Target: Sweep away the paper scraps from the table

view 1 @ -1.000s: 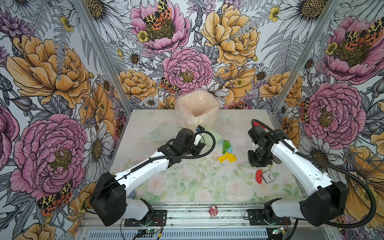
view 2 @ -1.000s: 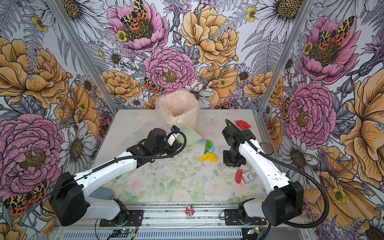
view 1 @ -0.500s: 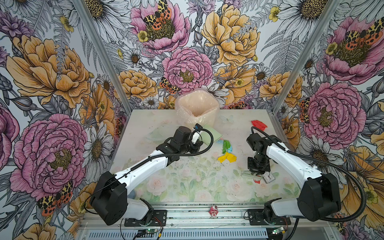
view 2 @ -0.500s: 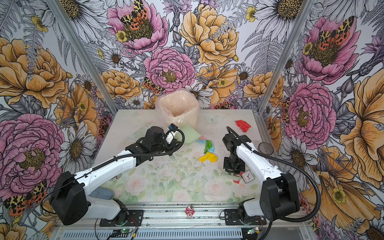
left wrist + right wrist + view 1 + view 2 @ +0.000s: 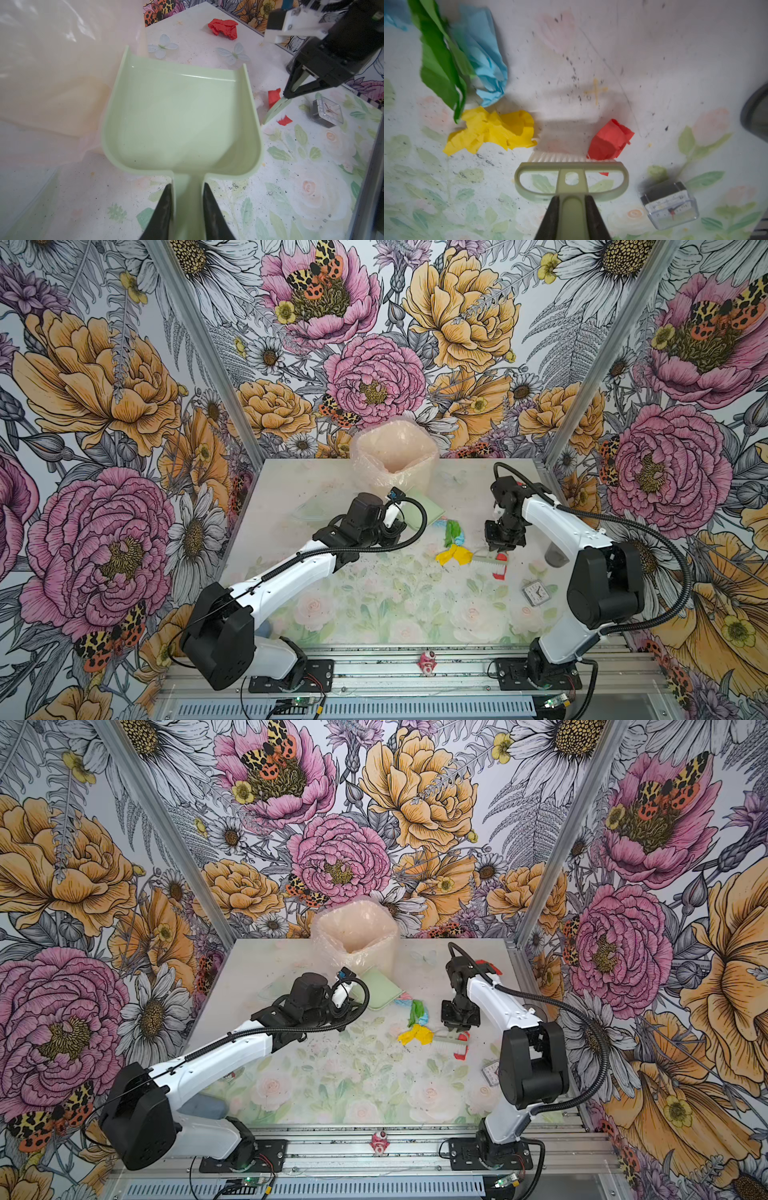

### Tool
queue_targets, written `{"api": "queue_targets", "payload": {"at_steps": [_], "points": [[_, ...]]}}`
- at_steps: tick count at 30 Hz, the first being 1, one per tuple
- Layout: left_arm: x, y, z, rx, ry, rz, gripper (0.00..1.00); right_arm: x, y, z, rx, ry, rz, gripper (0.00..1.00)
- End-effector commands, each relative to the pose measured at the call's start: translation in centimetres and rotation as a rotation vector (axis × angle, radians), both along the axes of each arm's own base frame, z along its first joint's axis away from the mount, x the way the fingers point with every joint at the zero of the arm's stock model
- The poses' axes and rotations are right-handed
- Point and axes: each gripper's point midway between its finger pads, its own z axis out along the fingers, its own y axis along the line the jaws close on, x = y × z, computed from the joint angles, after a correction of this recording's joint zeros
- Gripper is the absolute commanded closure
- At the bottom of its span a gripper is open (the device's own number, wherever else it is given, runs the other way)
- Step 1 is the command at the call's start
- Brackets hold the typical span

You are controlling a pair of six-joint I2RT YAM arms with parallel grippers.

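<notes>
Right gripper [image 5: 572, 199]: clenched on the stem of a pale green plastic hand brush [image 5: 571, 168], its white bristles down on the table [image 5: 654, 62], a flat surface printed with faded roses and leaves and speckled with dark crumbs.

Paper scraps [image 5: 453, 558], ahead of this gripper:
- crumpled red scrap [image 5: 610, 139], touching one end of the bristles;
- crumpled yellow scrap [image 5: 494, 128], just beside the other end;
- long green scrap [image 5: 440, 68] and light blue scrap [image 5: 483, 60], overlapping, beyond the yellow one;
- second red scrap [image 5: 223, 28], well beyond the gripper, near the back wall.

Small clear-cased square clock [image 5: 670, 205]: on the table beside the right gripper, apart from the brush.

Left gripper [image 5: 187, 187]: clamped on the handle of a pale green plastic dustpan [image 5: 176, 116], whose mouth faces away from the gripper, next to a bin lined with a translucent pinkish plastic bag [image 5: 395, 456].
</notes>
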Motion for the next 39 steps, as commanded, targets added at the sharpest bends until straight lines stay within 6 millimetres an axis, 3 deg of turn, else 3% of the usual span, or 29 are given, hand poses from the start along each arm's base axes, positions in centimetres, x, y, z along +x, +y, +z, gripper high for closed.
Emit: {"api": "queue_targets", "payload": {"at_steps": [1, 4, 12, 20, 22, 29, 32, 39], "points": [[0.0, 0.1, 0.2, -0.002, -0.001, 0.02, 1.0, 4.5, 0.0, 2.9, 0.005, -0.168, 0.022, 1.0], [-0.3, 0.2, 0.0, 0.008, 0.004, 0.026, 1.0, 5.0, -0.6, 4.7, -0.012, -0.216, 0.014, 1.0], [-0.6, -0.1, -0.1, 0.008, 0.005, 0.021, 1.0, 3.4, -4.0, 6.2, -0.085, -0.255, -0.085, 1.0], [-1.1, -0.6, -0.4, 0.014, 0.012, 0.005, 1.0, 7.9, -6.9, 11.8, -0.06, -0.549, -0.315, 1.0], [-1.4, -0.6, -0.6, 0.018, 0.015, 0.001, 1.0, 8.8, -7.6, 12.4, -0.057, -0.588, -0.363, 1.0], [-1.8, -0.1, -0.7, 0.018, 0.015, 0.015, 1.0, 12.4, -11.0, 12.7, -0.151, -0.663, -0.552, 1.0], [-2.0, 0.0, -0.8, 0.021, 0.017, 0.018, 1.0, 14.1, -10.5, 11.8, -0.123, -0.656, -0.54, 1.0], [-2.6, 0.5, -1.7, 0.03, 0.04, 0.03, 1.0, 17.1, -12.6, 10.8, -0.207, -0.724, -0.681, 1.0]]}}
